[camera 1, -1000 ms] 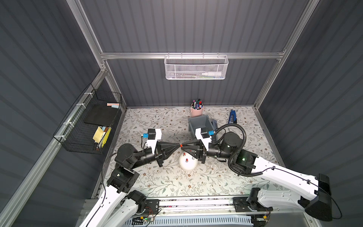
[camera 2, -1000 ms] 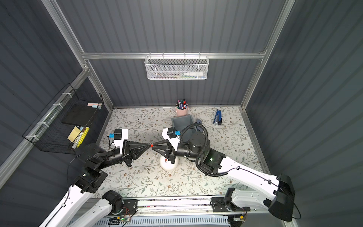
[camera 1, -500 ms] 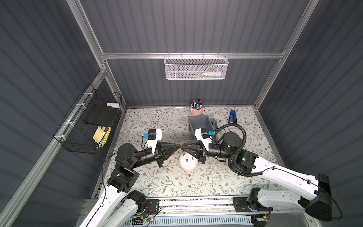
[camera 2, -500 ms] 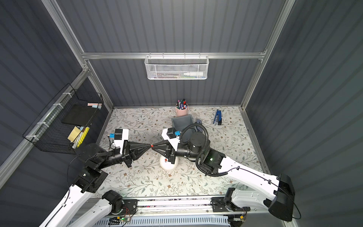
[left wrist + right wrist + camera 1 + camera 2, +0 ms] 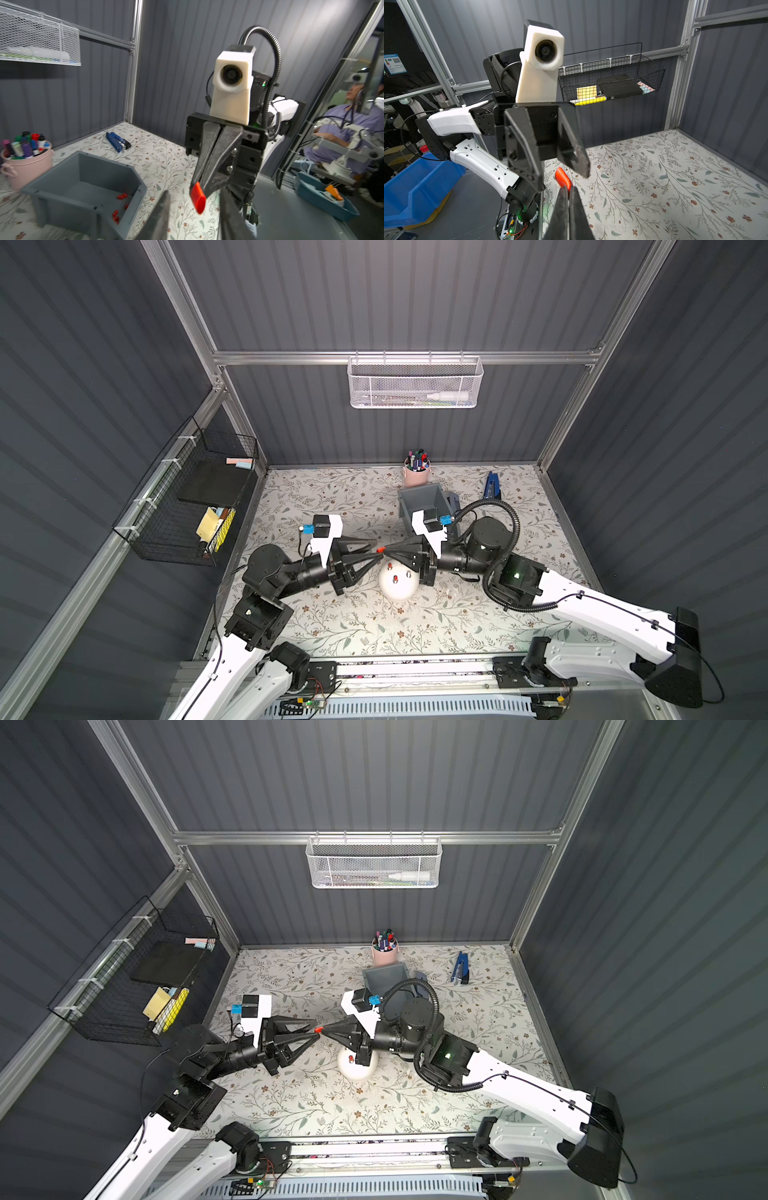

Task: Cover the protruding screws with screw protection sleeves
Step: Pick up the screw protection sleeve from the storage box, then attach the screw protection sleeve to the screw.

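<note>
I have both arms meeting tip to tip high above the white rounded dome (image 5: 398, 587) on the floral-patterned surface (image 5: 332, 614). The reason, as I read it, is a hand-over in mid-air. One small bright red plastic screw protection sleeve (image 5: 380, 550) hangs between the two tool tips, over the dome's far edge.

The right gripper (image 5: 199, 184) has its jaws pressed together on one end of the sleeve. In the left wrist view the rest of the red cylinder sticks out free beyond the black tips. I cannot tell whether that free end is the hollow one.

The left gripper (image 5: 561, 176) has its jaws parted well wider than the sleeve, one on each side of it. In the right wrist view there is clear air between each black finger and the red plastic, so this one holds nothing.

I judge the pinch by the very end to be deliberate, since it leaves most of the sleeve free to slide down over a stud. It is also a thin hold, and the sleeve could pivot if nudged.

The short silvery metal protruding screws (image 5: 408, 573) stand on top of the dome, directly below the right gripper. Two seem to wear red already and one looks bare. The fourth I cannot find, and all are too small to be sure of.

The grey plastic bin (image 5: 62, 199) sits just beyond the dome, with loose red sleeves (image 5: 121, 196) on its floor.

Next I would draw the left arm away from the dome before tilting the right one down.
</note>
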